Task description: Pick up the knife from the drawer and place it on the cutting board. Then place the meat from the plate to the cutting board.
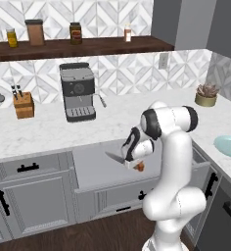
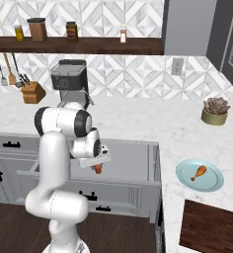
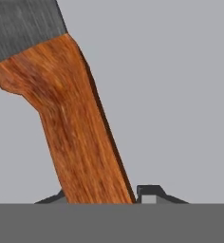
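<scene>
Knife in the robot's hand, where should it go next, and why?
Probably lift it clear of the drawer and swing right toward the cutting board. The gripper is shut on the knife, and the board is bare.

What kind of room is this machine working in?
A rendered home kitchen, it seems: a white marble-look counter carries a dark grey espresso machine, a tan wooden knife block stands nearby, and brown spice jars line a dark wooden shelf.

Knife [image 1: 118, 159] in drawer [image 1: 95, 169]; meat [image 2: 198, 173] on plate [image 2: 212, 181].
</scene>
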